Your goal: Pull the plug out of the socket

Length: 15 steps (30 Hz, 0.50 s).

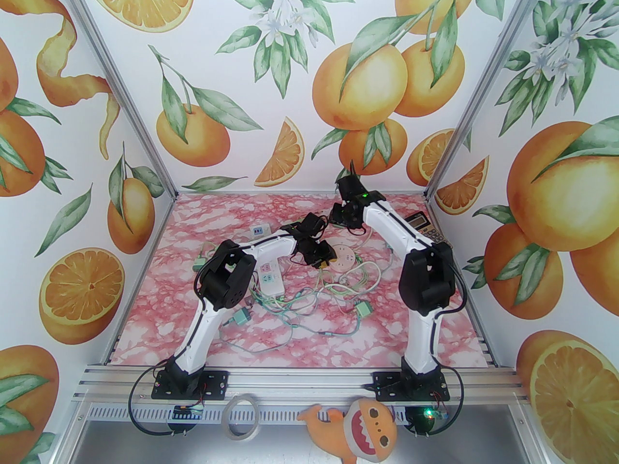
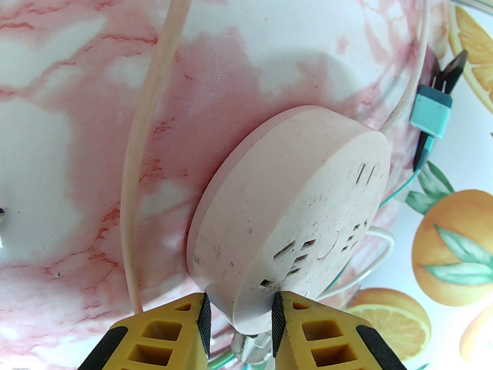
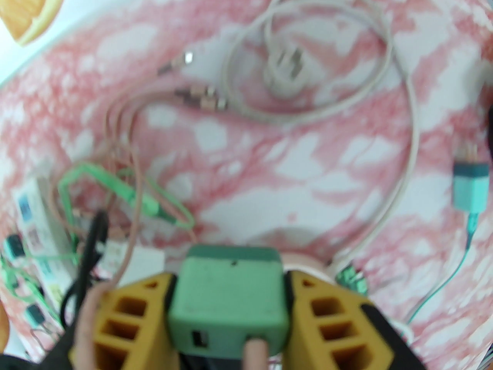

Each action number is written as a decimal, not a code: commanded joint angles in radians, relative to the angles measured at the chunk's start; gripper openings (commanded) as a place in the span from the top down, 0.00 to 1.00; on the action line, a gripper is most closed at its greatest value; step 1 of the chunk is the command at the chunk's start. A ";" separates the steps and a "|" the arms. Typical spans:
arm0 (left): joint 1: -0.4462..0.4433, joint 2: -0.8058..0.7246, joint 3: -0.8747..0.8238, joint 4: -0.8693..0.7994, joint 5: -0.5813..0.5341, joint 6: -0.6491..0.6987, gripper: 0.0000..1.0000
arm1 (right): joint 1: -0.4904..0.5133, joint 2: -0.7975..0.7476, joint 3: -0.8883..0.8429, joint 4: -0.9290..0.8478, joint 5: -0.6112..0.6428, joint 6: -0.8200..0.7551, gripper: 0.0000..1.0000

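Two holds: my left pincer (image 2: 241,311) clamps the likely light, slick socket (image 2: 300,214) at its rim; my right pincer (image 3: 230,283) squeezes the rigid plug (image 3: 227,306).

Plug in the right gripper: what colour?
The plug is green, with a darker green band along its far end. It shows best in the right wrist view.

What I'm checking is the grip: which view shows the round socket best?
Left wrist view: the round socket is close up, slots visible, rim pinched by the left gripper. The top view shows it small, partly behind that gripper. The right wrist view gives at most a blurred sliver behind the green plug.
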 commanded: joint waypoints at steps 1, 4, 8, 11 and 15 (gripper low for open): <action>-0.018 0.076 -0.047 -0.130 -0.149 0.033 0.65 | -0.024 0.031 0.035 -0.029 -0.037 -0.028 0.63; -0.013 0.033 -0.029 -0.136 -0.174 0.058 0.61 | -0.044 0.046 0.033 -0.022 -0.056 -0.031 0.62; -0.004 -0.038 -0.012 -0.133 -0.204 0.092 0.53 | -0.064 0.076 0.024 -0.012 -0.101 -0.031 0.61; 0.006 -0.094 -0.006 -0.126 -0.217 0.124 0.41 | -0.073 0.092 0.006 0.007 -0.119 -0.031 0.61; 0.016 -0.169 -0.005 -0.112 -0.239 0.176 0.31 | -0.086 0.118 -0.010 0.025 -0.157 -0.021 0.60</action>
